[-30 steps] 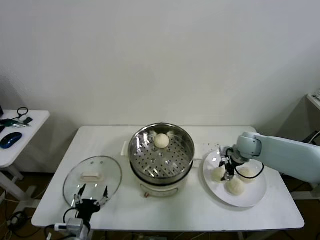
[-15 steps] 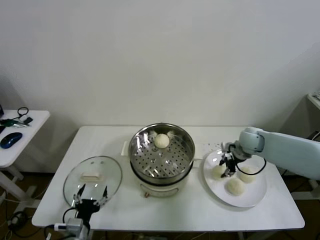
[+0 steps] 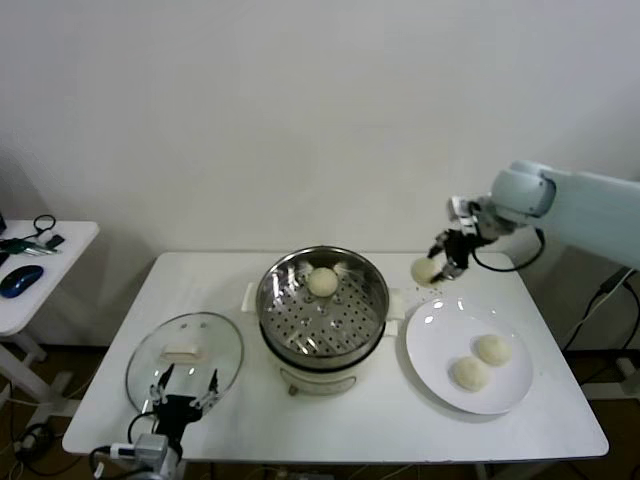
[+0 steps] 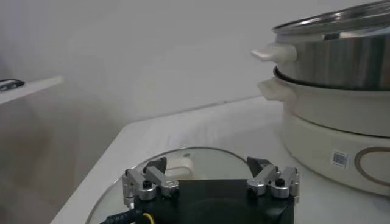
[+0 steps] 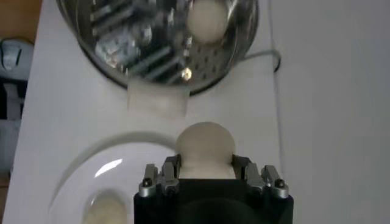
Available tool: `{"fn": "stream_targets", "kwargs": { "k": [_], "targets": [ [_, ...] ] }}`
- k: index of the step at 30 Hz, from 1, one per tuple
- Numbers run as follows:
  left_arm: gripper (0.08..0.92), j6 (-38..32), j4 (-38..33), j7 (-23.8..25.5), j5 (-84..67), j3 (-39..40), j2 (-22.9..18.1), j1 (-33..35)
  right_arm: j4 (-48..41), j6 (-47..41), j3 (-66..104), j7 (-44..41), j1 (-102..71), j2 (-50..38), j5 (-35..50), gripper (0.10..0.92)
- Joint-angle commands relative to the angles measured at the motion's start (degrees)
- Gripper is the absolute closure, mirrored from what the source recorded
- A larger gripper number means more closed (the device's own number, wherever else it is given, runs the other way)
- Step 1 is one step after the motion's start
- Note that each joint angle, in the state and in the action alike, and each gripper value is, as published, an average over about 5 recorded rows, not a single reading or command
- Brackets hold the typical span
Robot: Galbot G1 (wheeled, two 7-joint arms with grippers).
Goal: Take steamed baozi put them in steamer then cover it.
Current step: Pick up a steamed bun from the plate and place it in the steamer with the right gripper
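My right gripper [image 3: 440,266] is shut on a cream-white baozi [image 3: 426,270] and holds it in the air above the table, between the steamer and the white plate; in the right wrist view the baozi [image 5: 205,147] sits between the jaws. The shiny steamer [image 3: 323,303] on its white pot base holds one baozi [image 3: 323,281] at its far side, also seen in the right wrist view [image 5: 206,19]. Two baozi [image 3: 492,348] [image 3: 469,373] lie on the plate. The glass cover [image 3: 185,356] with its cream handle lies flat at the left. My left gripper [image 3: 181,393] is open, low at the cover's near edge.
The flat white plate [image 3: 436,330] lies right of the steamer. A side table [image 3: 30,280] at the far left holds a blue mouse and cables. The white wall stands close behind the table. The table's front edge runs just below the cover and plate.
My right gripper has risen from the plate with one baozi and moved back and slightly left. Two baozi are left on the plate. The left arm has not moved.
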Motion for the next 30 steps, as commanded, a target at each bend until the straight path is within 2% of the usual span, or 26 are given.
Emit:
{"fn": "stream_targets", "kwargs": {
  "k": [1, 8, 14, 21, 30],
  "targets": [
    [0.177, 0.16, -0.44, 0.09, 0.01, 0.18, 0.00, -0.18, 9.29, -8.03, 3.95, 8.64, 4.74, 13.62, 13.16, 0.436],
    [0.177, 0.49, -0.78, 0.22, 0.01, 0.07, -0.16, -0.52, 3.84, -10.50, 4.44, 12.34, -3.47, 25.88, 10.98, 0.431],
    [0.177, 0.43, -0.91, 0.25, 0.03, 0.00, -0.26, -0.30, -4.59, -10.89, 4.71, 13.31, -11.08, 31.32, 7.08, 0.431],
    [0.177, 0.26, -0.76, 0.20, -0.20, -0.43, -0.07, -0.18, -11.27, -10.70, 4.11, 13.53, -16.00, 34.12, 3.99, 0.433],
    [0.177, 0.06, -0.64, 0.11, -0.22, -0.62, -0.06, -0.15, -12.58, -10.66, 3.40, 13.57, -17.26, 33.99, 2.68, 0.431]
  ]
}}
